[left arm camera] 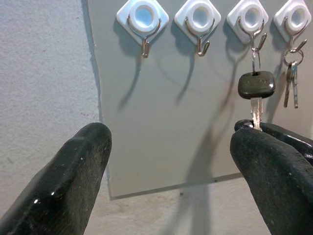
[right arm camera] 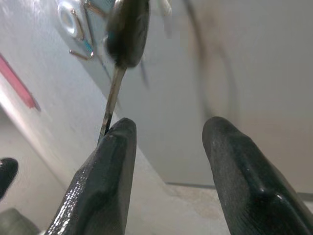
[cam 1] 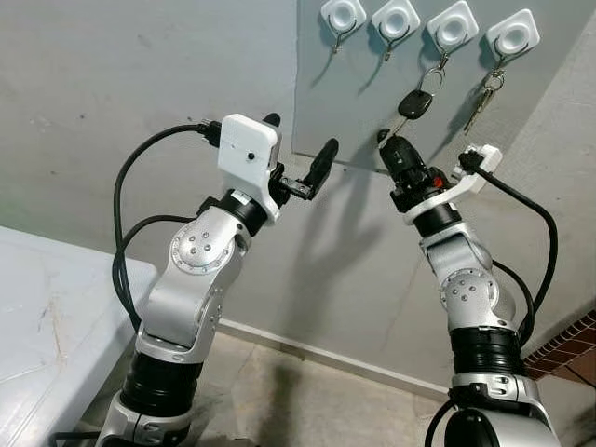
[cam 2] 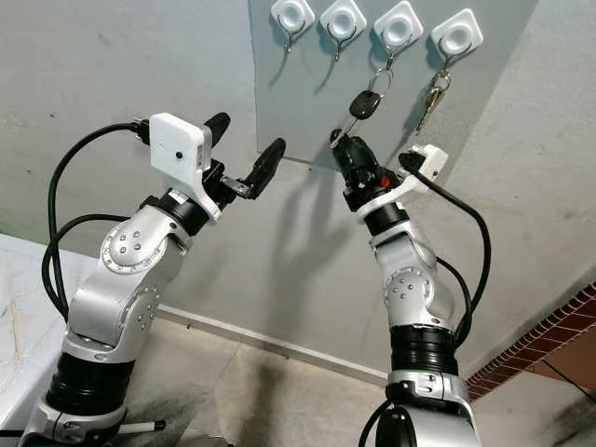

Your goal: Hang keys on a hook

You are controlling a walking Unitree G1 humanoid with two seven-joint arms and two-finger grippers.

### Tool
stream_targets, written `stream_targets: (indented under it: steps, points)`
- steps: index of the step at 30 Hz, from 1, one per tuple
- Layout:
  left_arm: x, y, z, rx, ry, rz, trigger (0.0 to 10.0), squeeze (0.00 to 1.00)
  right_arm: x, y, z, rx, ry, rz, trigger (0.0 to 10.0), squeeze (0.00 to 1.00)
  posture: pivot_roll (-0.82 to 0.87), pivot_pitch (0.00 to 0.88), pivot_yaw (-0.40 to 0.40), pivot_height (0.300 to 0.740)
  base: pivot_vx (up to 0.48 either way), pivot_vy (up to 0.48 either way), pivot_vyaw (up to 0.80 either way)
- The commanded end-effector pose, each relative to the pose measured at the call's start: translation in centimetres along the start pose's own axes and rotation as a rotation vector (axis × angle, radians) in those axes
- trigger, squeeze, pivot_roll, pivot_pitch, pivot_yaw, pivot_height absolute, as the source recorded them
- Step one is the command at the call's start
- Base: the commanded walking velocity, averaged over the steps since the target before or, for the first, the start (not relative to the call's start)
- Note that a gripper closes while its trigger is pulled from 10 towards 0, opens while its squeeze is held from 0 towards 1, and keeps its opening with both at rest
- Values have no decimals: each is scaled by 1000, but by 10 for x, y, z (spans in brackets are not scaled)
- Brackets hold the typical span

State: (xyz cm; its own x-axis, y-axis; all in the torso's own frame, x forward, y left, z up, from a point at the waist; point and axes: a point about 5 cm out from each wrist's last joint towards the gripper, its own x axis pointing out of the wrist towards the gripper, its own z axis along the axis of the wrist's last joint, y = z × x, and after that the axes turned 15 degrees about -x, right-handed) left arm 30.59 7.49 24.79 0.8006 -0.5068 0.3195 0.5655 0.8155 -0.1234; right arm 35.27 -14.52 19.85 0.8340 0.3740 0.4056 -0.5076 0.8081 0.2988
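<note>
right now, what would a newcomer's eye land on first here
Probably the row of four white hooks on the grey wall panel, with a black-headed car key hanging from the third and a silver key bunch from the fourth. Next, the right claw, open just below the car key's blade, and the open left claw raised beside it.

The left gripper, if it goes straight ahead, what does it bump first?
Probably the flat grey board below the white hooks. The open left gripper points at its bare part; depth is unclear.
</note>
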Motion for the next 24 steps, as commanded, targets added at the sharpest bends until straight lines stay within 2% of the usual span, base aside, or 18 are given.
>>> stream_targets:
  steps: [1,9,12,14,18,19,20,21,22,23,24]
  points:
    - [-2,2,-1,18,-8,19,10000,0,-4,1,-2,-47,19,11,10000,0,57,56,-8,715,0,0,0]
    - [-6,7,-11,9,16,66,10000,0,-28,-9,-34,-151,183,-48,10000,0,55,55,-11,715,0,0,0]
    - [-9,12,-21,2,40,107,10000,0,-42,-14,-48,-193,253,-82,10000,0,55,54,-11,715,0,0,0]
    - [-14,17,-33,-45,68,145,10000,0,-52,-18,-58,-224,296,-108,10000,0,55,54,-11,715,0,0,0]
    - [-25,28,-56,-63,114,210,10000,0,-65,-21,-69,-252,333,-156,10000,0,51,53,-8,715,0,0,0]
    - [-32,33,-69,-75,150,247,10000,0,-72,-23,-75,-263,356,-177,10000,0,51,56,-7,715,0,0,0]
    - [-32,33,-69,-75,150,247,10000,0,-72,-23,-75,-263,356,-177,10000,0,51,56,-7,715,0,0,0]
    - [-42,42,-88,-106,195,304,10000,0,-82,-26,-83,-281,384,-205,10000,0,49,57,-7,715,0,0,0]
    - [-52,48,-105,-96,247,350,10000,0,-90,-28,-91,-283,412,-236,10000,0,50,59,-7,715,0,0,0]
    - [-52,48,-105,-96,247,350,10000,0,-90,-28,-91,-283,412,-236,10000,0,50,59,-7,715,0,0,0]
    - [-58,52,-116,-101,272,384,10000,0,-96,-30,-96,-290,429,-254,10000,0,49,60,-7,715,0,0,0]
